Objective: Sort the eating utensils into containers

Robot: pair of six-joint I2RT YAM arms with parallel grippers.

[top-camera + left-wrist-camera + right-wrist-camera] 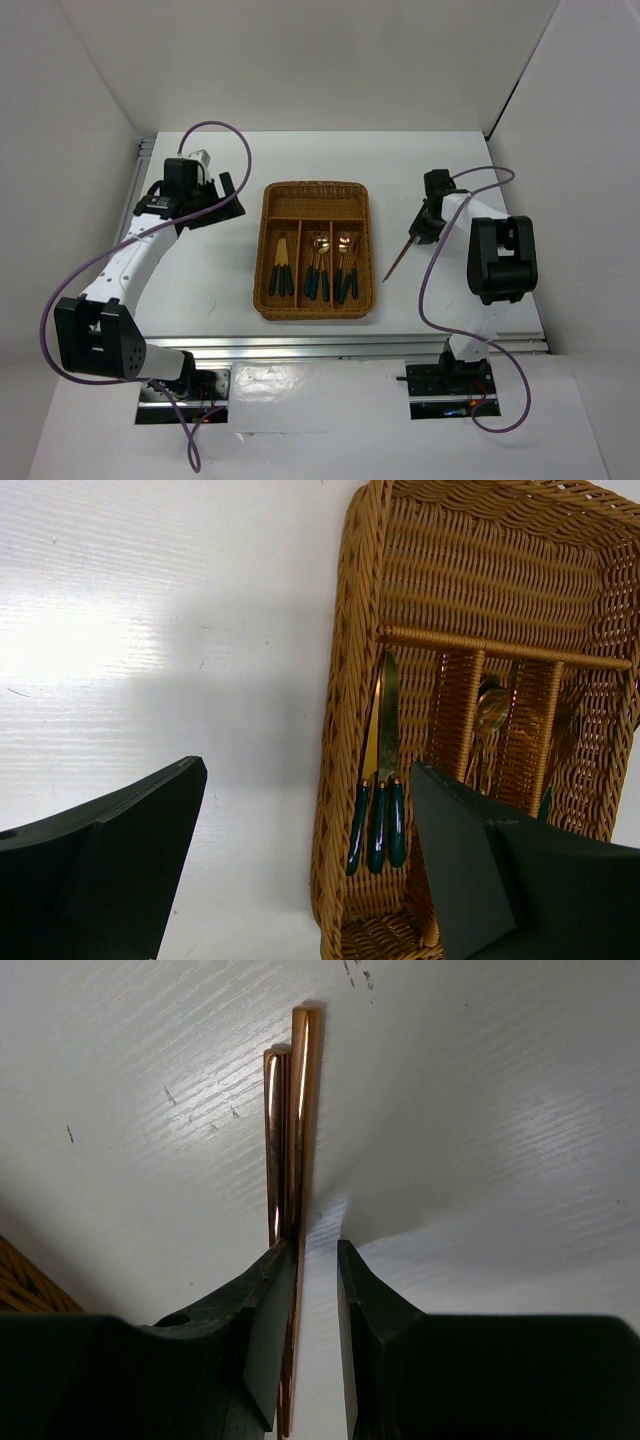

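The brown wicker tray (pixel 263 250) sits mid-table; it also shows in the left wrist view (pixel 345 680). Its three long sections hold green-handled knives (pixel 281 272) (pixel 380 780), spoons (pixel 318 265) and forks (pixel 346 268); the crosswise section is empty. The pair of brown-gold chopsticks (pixel 397 262) (pixel 288 1130) lies right of the tray. My right gripper (pixel 425 232) (pixel 318 1250) straddles their upper end, jaws narrowly apart, the sticks against the left finger with a gap to the right finger. My left gripper (pixel 225 195) (pixel 308 768) is open and empty, left of the tray's far corner.
A corner of the tray (pixel 20 1285) shows at the left edge of the right wrist view. White walls enclose the table on three sides. A metal rail runs along the near edge.
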